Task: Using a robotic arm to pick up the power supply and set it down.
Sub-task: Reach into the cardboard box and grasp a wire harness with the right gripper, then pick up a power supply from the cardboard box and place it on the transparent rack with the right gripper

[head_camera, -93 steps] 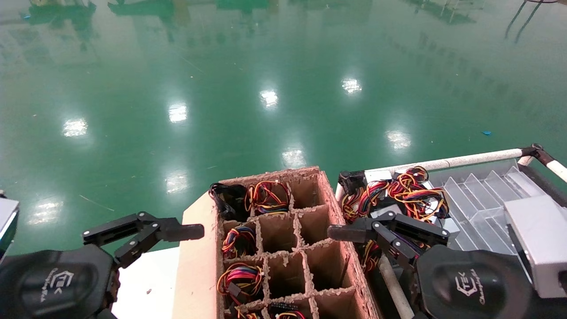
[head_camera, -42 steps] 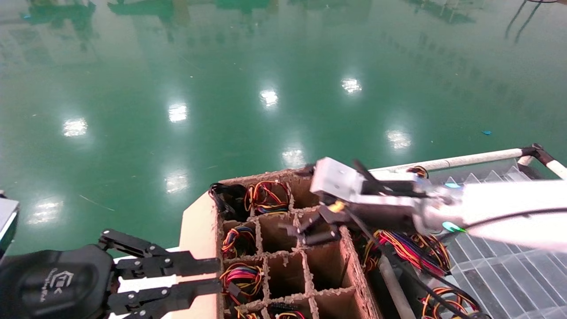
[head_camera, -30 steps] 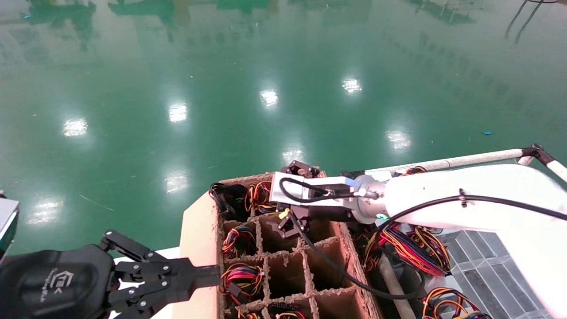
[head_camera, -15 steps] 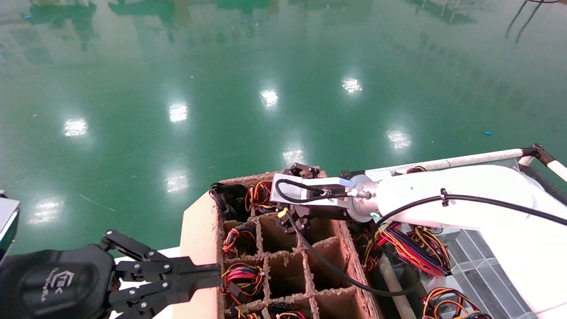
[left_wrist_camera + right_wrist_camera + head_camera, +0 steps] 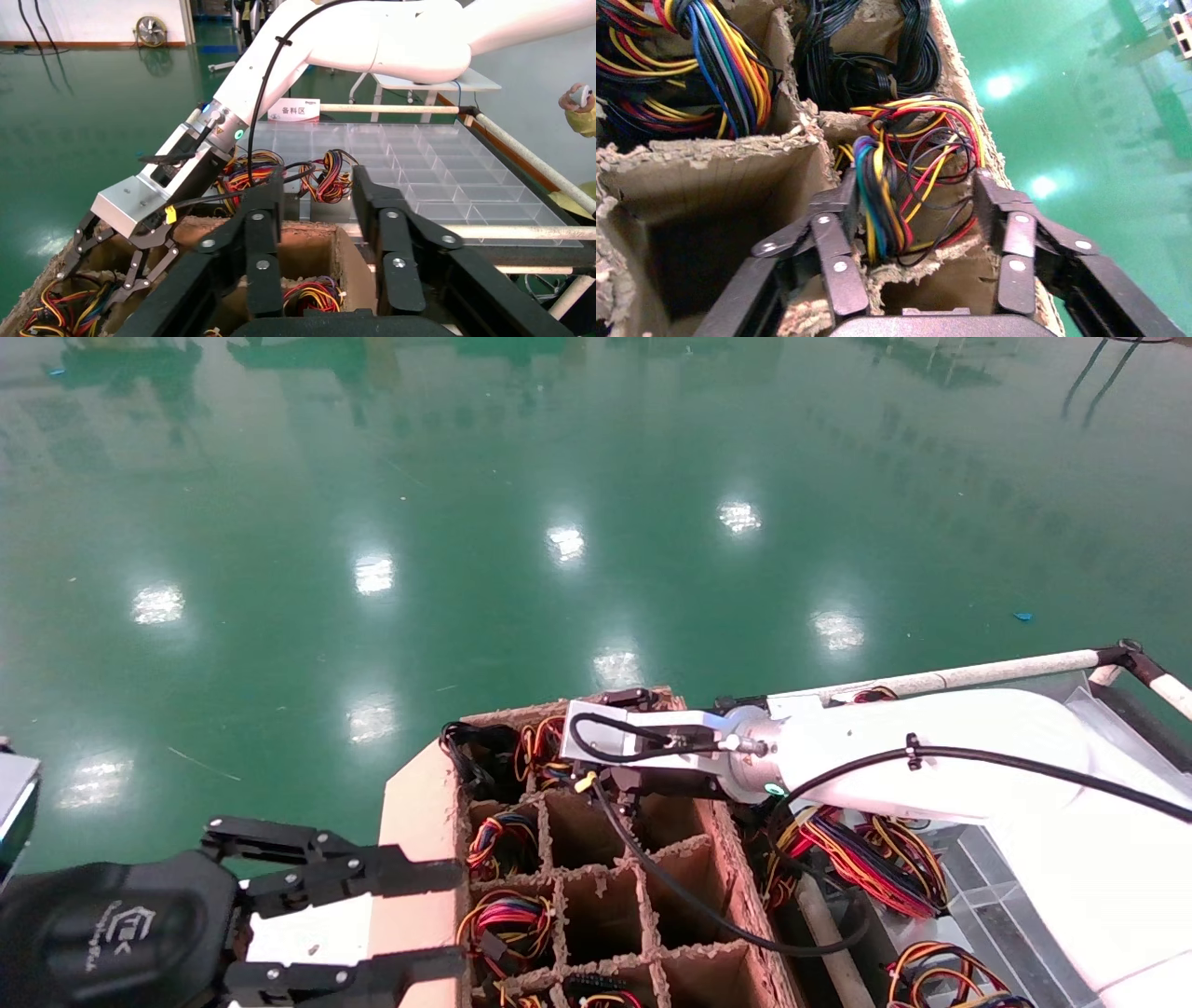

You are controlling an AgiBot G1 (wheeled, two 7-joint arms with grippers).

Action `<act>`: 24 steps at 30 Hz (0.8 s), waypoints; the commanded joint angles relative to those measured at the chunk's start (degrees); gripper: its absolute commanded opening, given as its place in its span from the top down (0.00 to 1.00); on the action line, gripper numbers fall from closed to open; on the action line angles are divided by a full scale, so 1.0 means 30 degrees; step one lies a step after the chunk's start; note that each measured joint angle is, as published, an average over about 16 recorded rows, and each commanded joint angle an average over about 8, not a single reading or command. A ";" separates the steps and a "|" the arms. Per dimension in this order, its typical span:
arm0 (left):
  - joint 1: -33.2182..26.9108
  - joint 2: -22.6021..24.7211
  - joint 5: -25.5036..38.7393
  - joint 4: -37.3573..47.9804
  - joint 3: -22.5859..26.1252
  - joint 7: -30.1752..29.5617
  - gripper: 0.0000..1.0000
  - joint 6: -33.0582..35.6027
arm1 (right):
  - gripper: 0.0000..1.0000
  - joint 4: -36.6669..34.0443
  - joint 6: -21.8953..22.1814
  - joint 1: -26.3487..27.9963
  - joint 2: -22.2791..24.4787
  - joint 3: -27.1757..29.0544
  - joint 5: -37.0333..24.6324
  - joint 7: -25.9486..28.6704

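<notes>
Over far row of cardboard divider box, my right gripper sits spread wide, jaws straddling wire loops of power supply seated in its cell, gripping nothing. Wires up for easy access, I judge. Left gripper only partway open, over box's flap, still opening.

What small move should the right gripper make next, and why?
Probably close, perhaps after easing a little lower. The right gripper is open, straddling the power supply's wires in a far cell of the cardboard box and holding nothing; the metal body is hidden. The left gripper is partway open by the box.
</notes>
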 commanded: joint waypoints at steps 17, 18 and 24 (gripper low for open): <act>-0.0003 -0.0004 -0.0007 0.0000 0.0011 0.0005 0.00 -0.0005 | 1.00 -0.0903 -0.0133 0.0148 -0.0385 -0.0161 -0.0028 -0.0394; -0.0003 -0.0005 -0.0008 0.0000 0.0011 0.0006 0.00 -0.0005 | 1.00 -0.0901 -0.0158 0.0162 -0.0377 -0.0159 -0.0016 -0.0405; -0.0004 -0.0006 -0.0010 0.0000 0.0015 0.0007 0.00 -0.0006 | 1.00 -0.0631 -0.0338 0.0270 -0.0154 -0.0043 0.0167 -0.0383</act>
